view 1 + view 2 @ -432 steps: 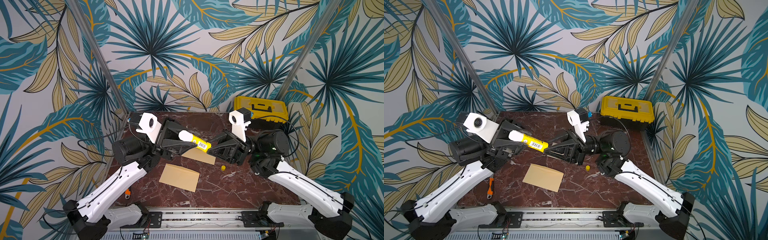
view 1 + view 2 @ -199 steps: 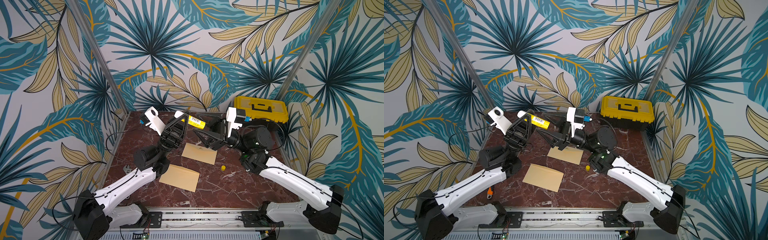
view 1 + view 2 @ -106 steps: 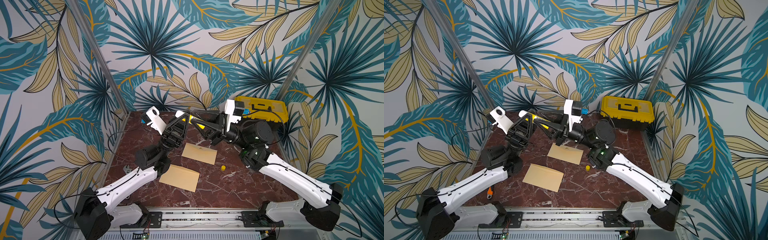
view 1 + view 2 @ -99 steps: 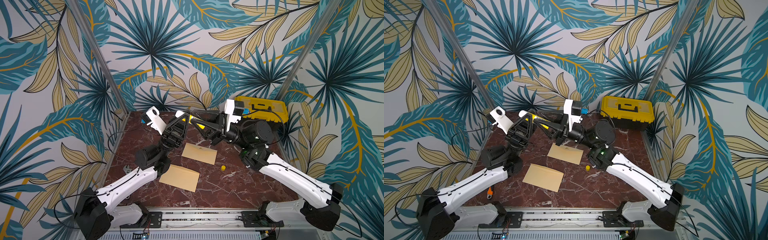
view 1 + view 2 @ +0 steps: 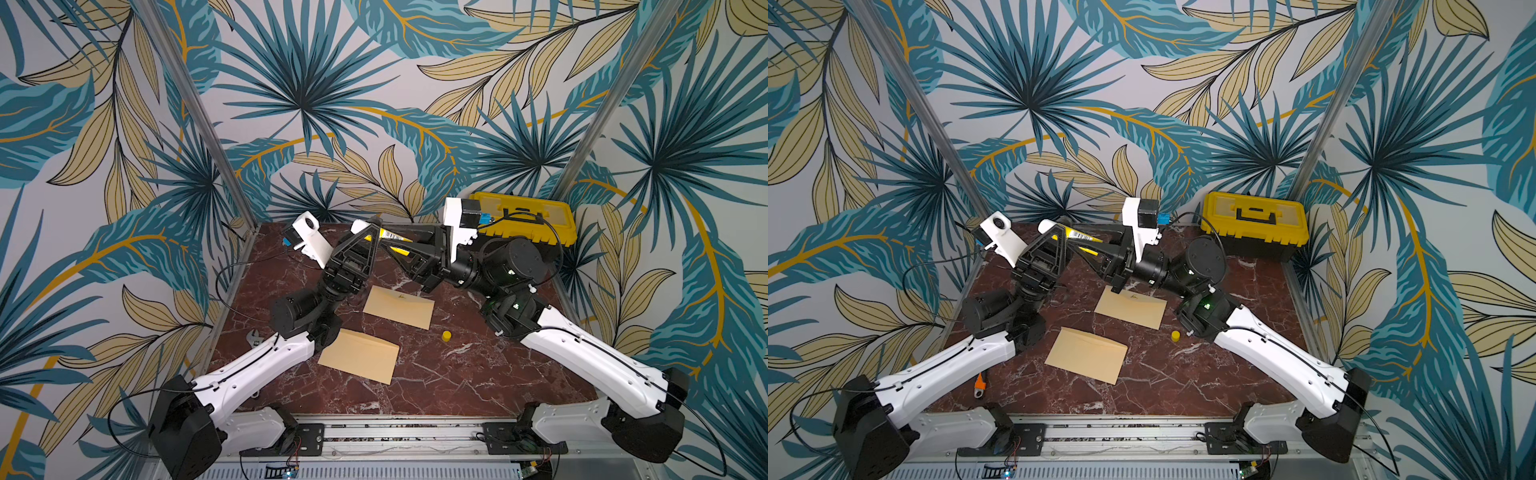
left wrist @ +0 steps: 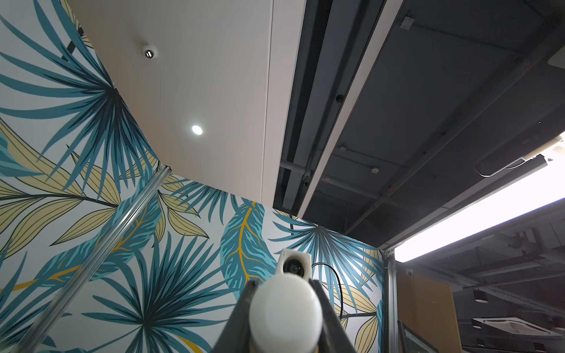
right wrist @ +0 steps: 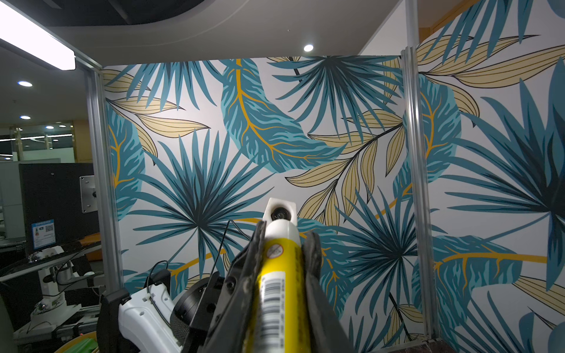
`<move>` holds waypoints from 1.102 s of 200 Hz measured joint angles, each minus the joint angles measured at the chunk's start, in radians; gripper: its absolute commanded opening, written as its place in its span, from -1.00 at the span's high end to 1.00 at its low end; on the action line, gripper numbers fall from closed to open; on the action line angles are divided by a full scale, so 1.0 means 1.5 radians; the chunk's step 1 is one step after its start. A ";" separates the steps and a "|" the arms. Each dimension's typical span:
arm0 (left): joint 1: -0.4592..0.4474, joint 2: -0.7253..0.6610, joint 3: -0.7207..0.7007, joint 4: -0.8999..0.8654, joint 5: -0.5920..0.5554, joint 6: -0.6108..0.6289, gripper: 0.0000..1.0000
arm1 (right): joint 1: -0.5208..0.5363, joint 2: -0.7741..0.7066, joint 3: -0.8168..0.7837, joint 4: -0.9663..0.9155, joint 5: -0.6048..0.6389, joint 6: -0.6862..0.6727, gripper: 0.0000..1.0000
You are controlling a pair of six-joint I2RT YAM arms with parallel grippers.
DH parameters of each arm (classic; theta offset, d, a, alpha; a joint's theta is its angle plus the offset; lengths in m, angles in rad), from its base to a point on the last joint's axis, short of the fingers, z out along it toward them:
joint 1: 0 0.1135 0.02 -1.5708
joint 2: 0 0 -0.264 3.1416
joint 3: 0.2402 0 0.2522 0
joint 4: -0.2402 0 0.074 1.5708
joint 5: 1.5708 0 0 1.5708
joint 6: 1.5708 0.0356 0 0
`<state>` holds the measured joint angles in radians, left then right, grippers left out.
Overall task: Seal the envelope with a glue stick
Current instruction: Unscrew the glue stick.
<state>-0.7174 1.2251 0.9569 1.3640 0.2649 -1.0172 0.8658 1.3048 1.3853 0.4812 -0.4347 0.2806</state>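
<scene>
The small yellow plastic glue stick (image 6: 284, 333) shows only its white tip (image 6: 286, 302) in the left wrist view, cut off by the edge; the right wrist view blurs its barcode (image 7: 272, 301).

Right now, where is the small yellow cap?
In a top view the yellow cap stands on the marble table, just right of the farther envelope, close to the right arm.

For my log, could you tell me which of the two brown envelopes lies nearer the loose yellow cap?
The rear envelope, toward the yellow toolbox, bearing a small dark mark; the yellow cap sits off its corner. The front envelope lies farther.
</scene>
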 measured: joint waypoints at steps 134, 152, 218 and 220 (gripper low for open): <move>0.090 -0.228 -0.083 -0.365 0.023 0.158 -0.26 | -0.001 -0.105 -0.021 -0.092 0.098 -0.060 1.00; 0.100 -0.273 -0.049 -0.551 0.040 0.263 -0.27 | -0.001 -0.141 -0.028 -0.124 0.140 -0.093 1.00; 0.101 -0.165 0.172 -1.229 0.097 0.719 -0.19 | -0.001 -0.215 -0.067 -0.223 0.255 -0.171 1.00; 0.101 -0.159 0.174 -1.240 0.096 0.726 -0.20 | -0.001 -0.216 -0.069 -0.225 0.256 -0.172 1.00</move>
<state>-0.5652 0.9859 1.2179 -0.4953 0.4095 0.0715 0.8639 0.9813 1.2823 0.1432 -0.0505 0.0219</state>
